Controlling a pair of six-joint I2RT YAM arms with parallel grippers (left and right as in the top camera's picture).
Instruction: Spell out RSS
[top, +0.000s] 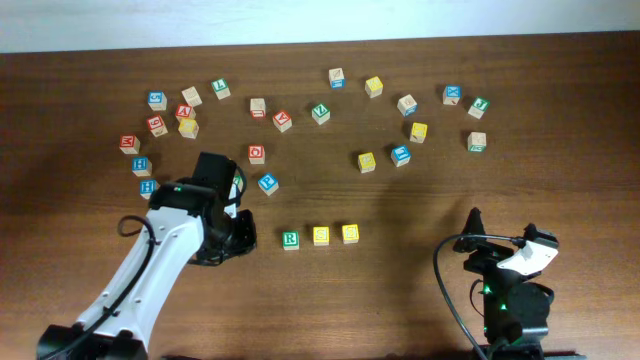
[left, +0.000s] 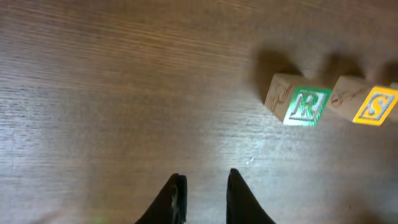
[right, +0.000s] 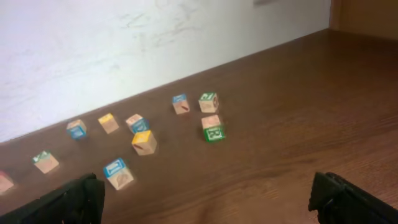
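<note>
Far left of the table (top: 90, 90): loose cubes (top: 157, 125) lie scattered, with red, blue and yellow faces; letters too small to read. The left arm (top: 150, 270) comes in from the bottom-left edge. At its end the left gripper (left: 205, 177) is low over bare wood, fingers (left: 177, 196) set narrow with a small gap and nothing between them. It sits just left of the row, touching no cube. In the overhead view a blue cube (top: 268, 183) and a red cube (top: 257, 153) lie just behind it, apart from each other.

Centre front: 3 cubes in 1 row reading R S S.
- The R cube (top: 290, 239) is leftmost, green letter on a pale green-framed face, face up.
- The first S (top: 320, 236) is just right of it, yellow face up.
- The second S (top: 350, 233) is just right again, yellow face up.

There are small gaps between all 3, and the row slants slightly back toward the right. The left wrist view shows the R cube and first S at upper right.

Right half: back cubes (top: 407, 104) are strewn toward the far edge, well apart from the row. At front right the right gripper (right: 205, 180) has its fingers spread wide and holds nothing. It is well away from the row. A green cube (right: 213, 132) and a yellow cube (right: 143, 142) lie ahead of it.
</note>
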